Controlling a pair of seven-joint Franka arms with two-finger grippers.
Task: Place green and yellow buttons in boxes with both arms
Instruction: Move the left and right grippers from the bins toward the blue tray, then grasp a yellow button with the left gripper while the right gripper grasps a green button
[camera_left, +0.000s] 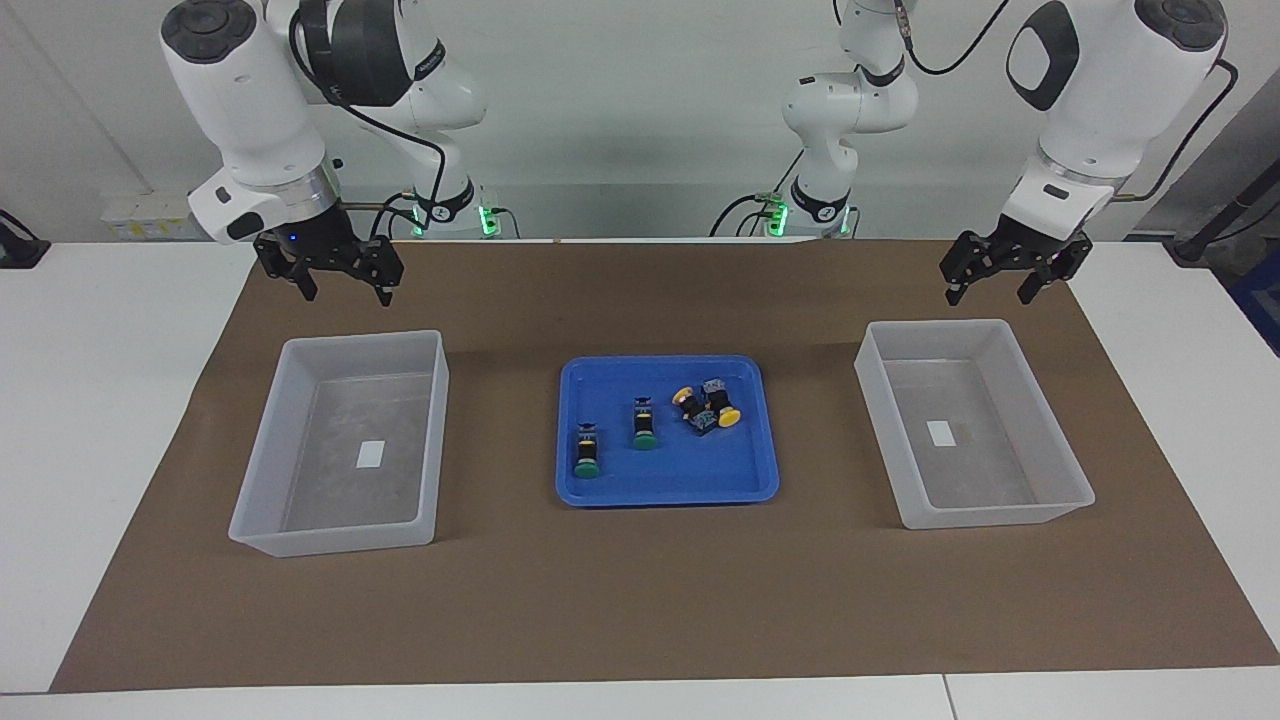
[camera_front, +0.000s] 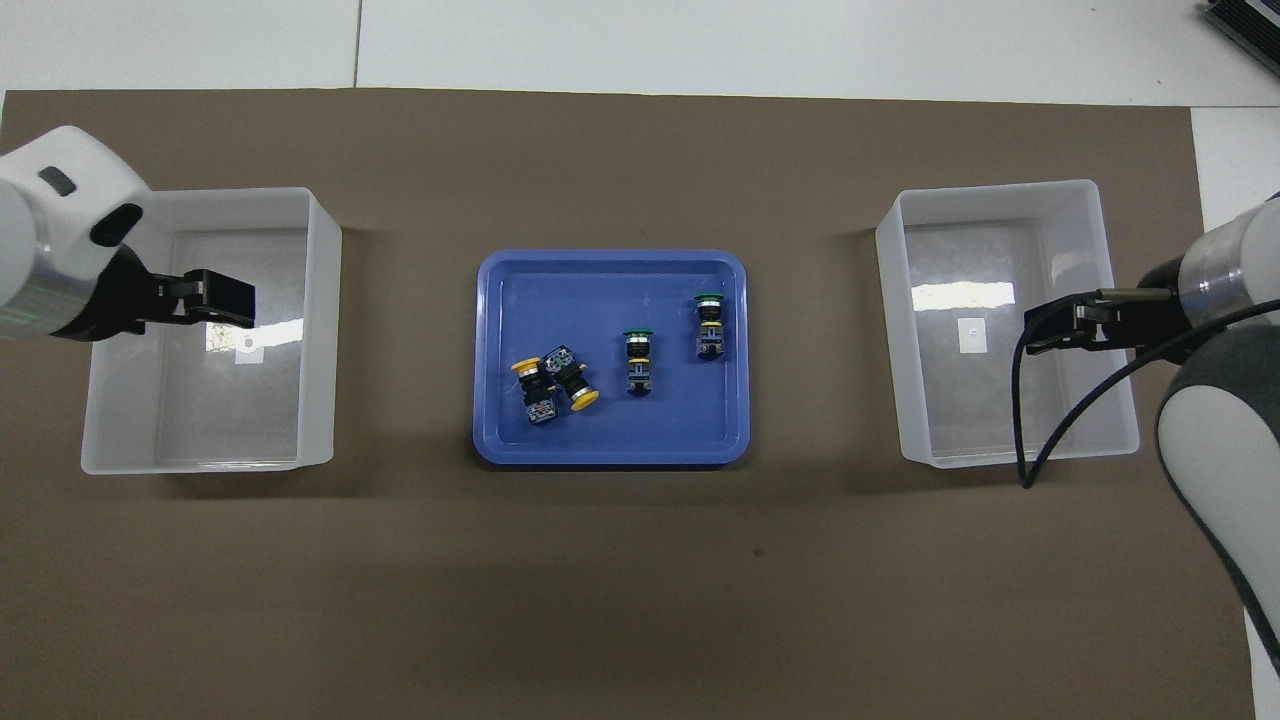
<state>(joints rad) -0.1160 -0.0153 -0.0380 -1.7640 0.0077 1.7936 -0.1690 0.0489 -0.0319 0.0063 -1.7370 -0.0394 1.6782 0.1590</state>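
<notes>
Two green buttons (camera_left: 587, 452) (camera_left: 645, 427) and two yellow buttons (camera_left: 687, 402) (camera_left: 727, 412) lie in the blue tray (camera_left: 660, 492). The yellow pair touch each other. In the overhead view the green ones (camera_front: 709, 322) (camera_front: 638, 355) and yellow ones (camera_front: 530, 385) (camera_front: 577, 388) show too. My left gripper (camera_left: 990, 295) (camera_front: 240, 305) is open and empty, raised over the box (camera_left: 880, 430) (camera_front: 320, 330) at the left arm's end. My right gripper (camera_left: 345, 295) (camera_front: 1035, 335) is open and empty, raised over the other box (camera_left: 437, 440) (camera_front: 895, 330).
Both boxes hold only a small white label (camera_left: 371, 454) (camera_left: 940, 433). The tray (camera_front: 610, 452) sits between the boxes on a brown mat (camera_left: 640, 600) that covers most of the white table. A black cable (camera_front: 1040, 440) hangs from the right arm.
</notes>
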